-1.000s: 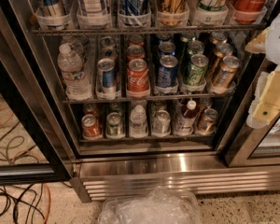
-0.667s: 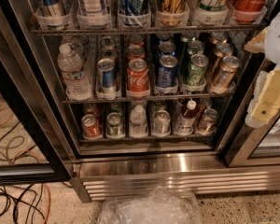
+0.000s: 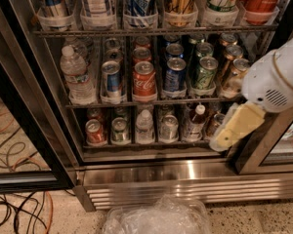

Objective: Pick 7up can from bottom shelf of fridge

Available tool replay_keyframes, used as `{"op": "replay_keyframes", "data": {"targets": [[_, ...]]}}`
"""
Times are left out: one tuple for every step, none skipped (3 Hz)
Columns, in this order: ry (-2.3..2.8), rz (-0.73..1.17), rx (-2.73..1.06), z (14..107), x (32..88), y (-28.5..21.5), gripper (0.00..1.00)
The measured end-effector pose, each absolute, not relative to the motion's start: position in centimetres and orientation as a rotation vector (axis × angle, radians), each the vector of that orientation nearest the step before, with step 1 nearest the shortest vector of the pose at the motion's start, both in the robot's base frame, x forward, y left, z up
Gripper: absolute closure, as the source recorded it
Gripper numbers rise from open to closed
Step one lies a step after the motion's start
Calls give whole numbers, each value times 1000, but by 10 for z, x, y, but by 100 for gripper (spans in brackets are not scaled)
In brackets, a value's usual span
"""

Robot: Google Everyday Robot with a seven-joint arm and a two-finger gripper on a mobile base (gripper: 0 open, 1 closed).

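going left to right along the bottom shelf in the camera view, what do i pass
red can → dark green can → small clear bottle → 7up can → white-capped bottle → gripper, in front of the right end of the bottom shelf

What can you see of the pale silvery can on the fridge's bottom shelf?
The 7up can is a small metal drink can, shiny silver top, pale grey-green body. It stands upright at the front of its lane on the bottom shelf, between a small clear bottle and a darker bottle. The pincer hangs to its right, not touching it.
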State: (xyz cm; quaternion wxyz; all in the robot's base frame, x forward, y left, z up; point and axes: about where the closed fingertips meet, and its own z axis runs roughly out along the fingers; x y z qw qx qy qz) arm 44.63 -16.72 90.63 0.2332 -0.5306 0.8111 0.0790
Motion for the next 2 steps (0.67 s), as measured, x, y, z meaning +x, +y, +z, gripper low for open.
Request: {"op": "replay_keyframes", "data": {"targets": [[2126, 411, -1384, 879, 463, -127, 0], [2109, 430, -1369, 883, 465, -121, 0]]}}
